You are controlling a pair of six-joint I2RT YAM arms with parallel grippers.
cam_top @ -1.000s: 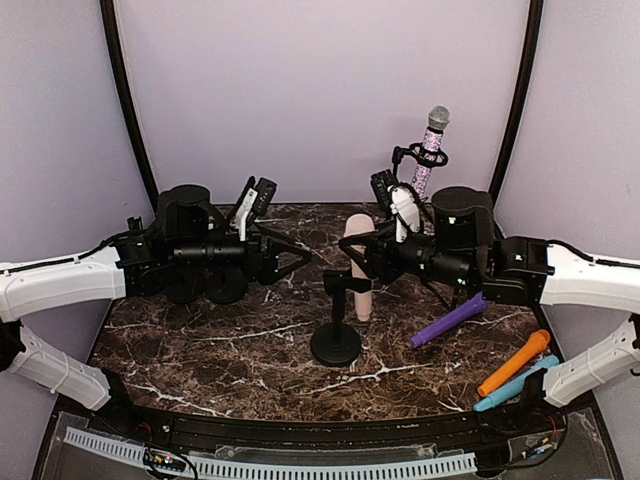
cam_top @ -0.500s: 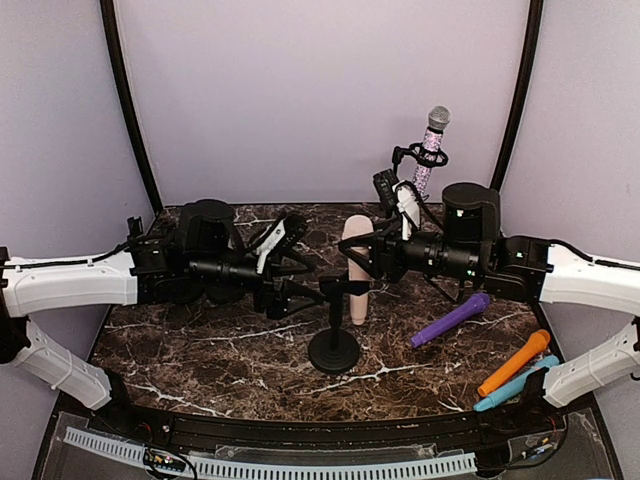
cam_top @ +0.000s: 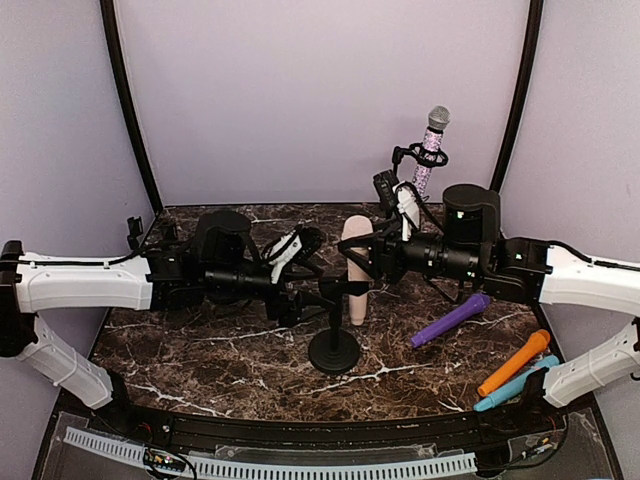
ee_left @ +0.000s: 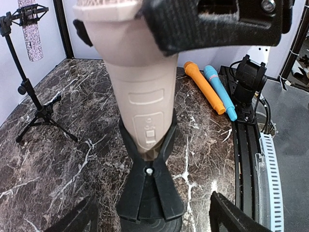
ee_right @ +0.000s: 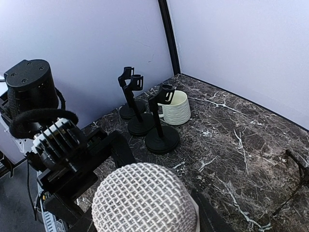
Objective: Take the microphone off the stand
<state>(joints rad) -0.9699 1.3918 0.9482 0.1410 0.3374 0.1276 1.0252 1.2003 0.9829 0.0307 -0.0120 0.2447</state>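
Right fingers (ee_left: pixel 212 24) clamped the microphone (cam_top: pixel 356 262) for lifting; left fingers (ee_left: pixel 229 220) (spread apart) straddled the stand (cam_top: pixel 335 350), probably to steady it.

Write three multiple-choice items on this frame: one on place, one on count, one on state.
1. Where do the orange microphone and the blue microphone lie?
A. near right corner of the table
B. far left corner
C. on the floor

2. How many microphones lie loose on the table?
A. one
B. three
C. five

3. The beige microphone is:
A. seated in the black stand
B. flat on the table
C. lifted clear of the stand

Answers:
1 A: both lie side by side at the near right.
2 B: the purple microphone plus the orange and blue ones.
3 A: its lower end sits in the stand's clip.
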